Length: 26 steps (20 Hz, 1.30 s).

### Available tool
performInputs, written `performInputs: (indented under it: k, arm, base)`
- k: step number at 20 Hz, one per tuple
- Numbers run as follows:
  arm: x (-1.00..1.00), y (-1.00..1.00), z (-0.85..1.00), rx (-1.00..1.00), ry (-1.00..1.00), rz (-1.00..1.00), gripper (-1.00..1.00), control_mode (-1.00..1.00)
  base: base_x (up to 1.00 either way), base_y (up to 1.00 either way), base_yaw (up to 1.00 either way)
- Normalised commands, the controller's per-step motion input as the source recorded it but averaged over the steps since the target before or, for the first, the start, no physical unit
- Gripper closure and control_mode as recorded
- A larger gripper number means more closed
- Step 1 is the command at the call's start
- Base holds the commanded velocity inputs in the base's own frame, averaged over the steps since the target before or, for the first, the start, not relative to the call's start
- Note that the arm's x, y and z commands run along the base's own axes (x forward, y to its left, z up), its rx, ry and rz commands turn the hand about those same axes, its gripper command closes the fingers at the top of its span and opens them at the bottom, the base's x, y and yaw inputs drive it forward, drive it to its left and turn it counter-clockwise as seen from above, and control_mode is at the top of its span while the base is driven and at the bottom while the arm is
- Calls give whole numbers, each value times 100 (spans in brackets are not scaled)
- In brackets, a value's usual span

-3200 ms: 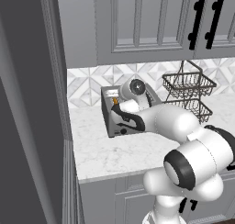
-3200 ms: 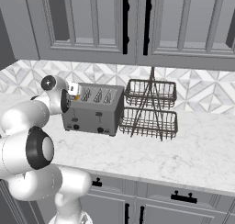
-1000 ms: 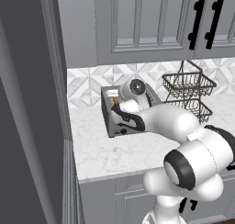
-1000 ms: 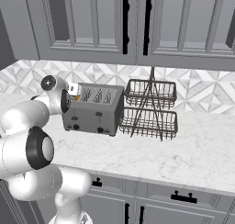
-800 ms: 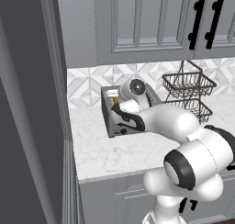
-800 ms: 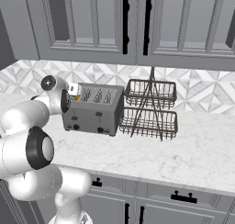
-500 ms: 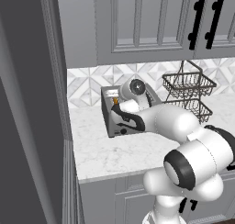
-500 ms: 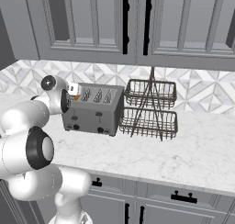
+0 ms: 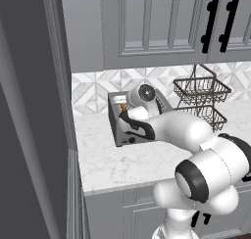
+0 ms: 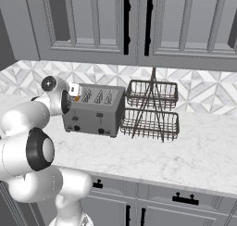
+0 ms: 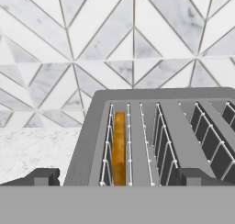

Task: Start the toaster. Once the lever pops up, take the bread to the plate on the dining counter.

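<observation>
The grey four-slot toaster (image 10: 95, 115) stands on the marble wall counter against the tiled backsplash; in the left base view the toaster (image 9: 116, 131) is partly behind my arm. The bread (image 11: 119, 147), a thin orange-tan slice seen edge-on, sits down in the end slot of the toaster (image 11: 151, 98). My gripper (image 11: 119, 177) hovers over that end, open, one dark fingertip (image 11: 43, 176) on each side of the bread's slot and nothing between them. In the right base view the hand covers the toaster's left end, where a bit of the bread (image 10: 76, 99) peeks out. The plate and dining counter are out of view.
A two-tier dark wire basket rack (image 10: 150, 111) stands right beside the toaster. Upper cabinets (image 10: 139, 21) hang close above. A tall dark panel (image 9: 29, 110) walls off the counter's left end. Bare marble counter (image 10: 162, 160) lies in front of the toaster and rack.
</observation>
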Motion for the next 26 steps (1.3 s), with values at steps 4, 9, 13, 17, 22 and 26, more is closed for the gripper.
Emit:
performInputs:
  k: [4, 9, 13, 17, 22, 26]
  arm:
    - [0, 0, 0, 0, 0, 0, -100, -100]
    - [0, 0, 0, 0, 0, 0, -100, -100]
    - [0, 0, 0, 0, 0, 0, -100, -100]
    - [0, 0, 0, 0, 0, 0, -100, -100]
    - [0, 0, 0, 0, 0, 0, -100, -100]
    - [0, 0, 0, 0, 0, 0, -100, -100]
  base:
    - [0, 0, 0]
    - [0, 0, 0]
    - [0, 0, 0]
    - [0, 0, 0]
    - [0, 0, 0]
    - [0, 0, 0]
